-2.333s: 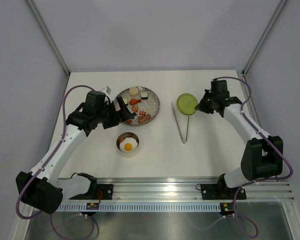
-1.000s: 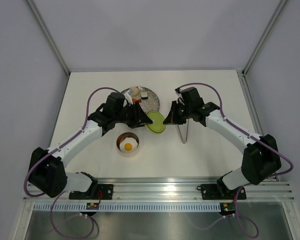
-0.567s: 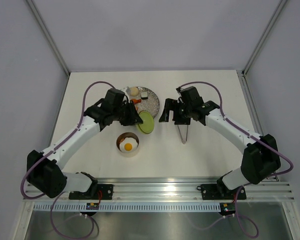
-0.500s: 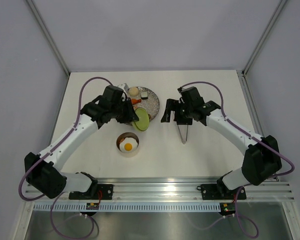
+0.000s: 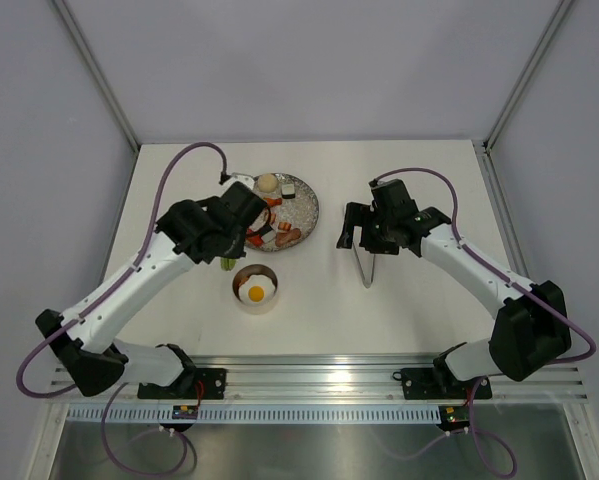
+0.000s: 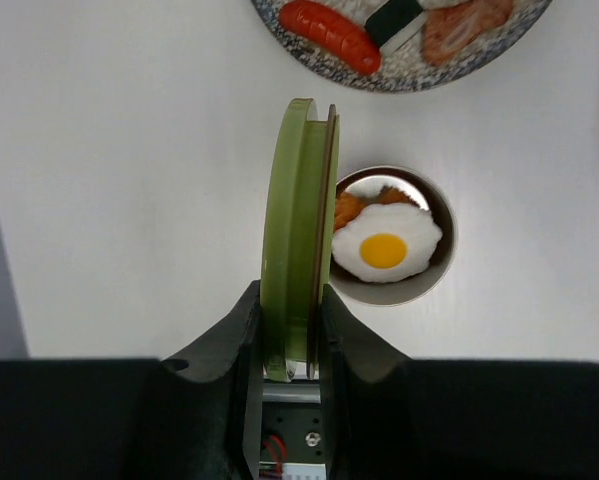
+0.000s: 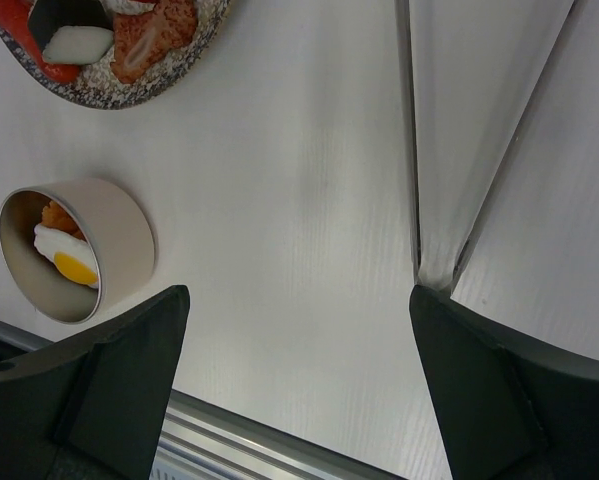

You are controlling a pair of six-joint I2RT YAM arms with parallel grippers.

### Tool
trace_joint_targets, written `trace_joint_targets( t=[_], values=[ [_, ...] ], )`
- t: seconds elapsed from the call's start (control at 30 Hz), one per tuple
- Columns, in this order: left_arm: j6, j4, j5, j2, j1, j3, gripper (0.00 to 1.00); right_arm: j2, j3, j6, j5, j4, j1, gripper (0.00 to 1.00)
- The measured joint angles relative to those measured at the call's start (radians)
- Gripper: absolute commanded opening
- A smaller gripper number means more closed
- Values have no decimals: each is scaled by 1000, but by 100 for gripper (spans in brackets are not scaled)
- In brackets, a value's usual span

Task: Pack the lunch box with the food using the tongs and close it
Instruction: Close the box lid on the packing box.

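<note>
Pinching lid (image 6: pixel 297 230) edge-on, left arm (image 5: pixel 149 270) outstretched — near plate (image 5: pixel 308 199)

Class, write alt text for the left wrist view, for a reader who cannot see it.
The left gripper is shut on the light-green lid, held on edge. Right of it in the picture stands the lunch box with a fried egg inside; a speckled plate with a sausage shows at the top.

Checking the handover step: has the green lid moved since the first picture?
Yes. The right gripper held the lid up, right of the plate, by the tongs. Now the left gripper holds it edge-on, off the plate's near-left side, beside the lunch box.
</note>
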Motion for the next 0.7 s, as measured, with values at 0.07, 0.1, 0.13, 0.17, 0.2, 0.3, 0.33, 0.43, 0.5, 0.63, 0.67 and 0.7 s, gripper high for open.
trace_joint_targets(
  t=[0.07,0.1,0.13,0.17,0.2,0.3,0.33,0.43,0.5,0.63,0.67,0.7],
  values=[
    [-8,-42,-60,37,-65,11,0,0,-3,0,3,0,0,99],
    [-11,-55,-85,54,-97,13,0,0,-3,0,4,0,0,99],
    [-16,-65,-105,70,-121,14,0,0,-3,0,4,-1,0,99],
    [-21,-73,-124,84,-144,14,0,0,-3,0,4,0,0,99],
    [-29,-79,-146,98,-165,14,0,0,-3,0,4,-1,0,99],
    [-51,-95,-193,132,-203,15,0,0,-3,0,4,-1,0,99],
    [-63,-98,-211,143,-213,15,0,0,-3,0,5,-1,0,99],
    [-104,-103,-273,172,-248,13,0,0,-3,2,6,-1,0,100],
    [-134,-105,-314,192,-269,6,0,0,-3,7,7,0,-1,99],
    [-192,-107,-389,227,-303,-25,0,1,-5,8,-10,0,-24,99],
    [-210,-106,-409,235,-314,-37,0,1,-10,8,-22,3,-45,99],
    [-226,-106,-427,243,-323,-49,0,0,-19,8,-33,8,-72,99]
  ],
)
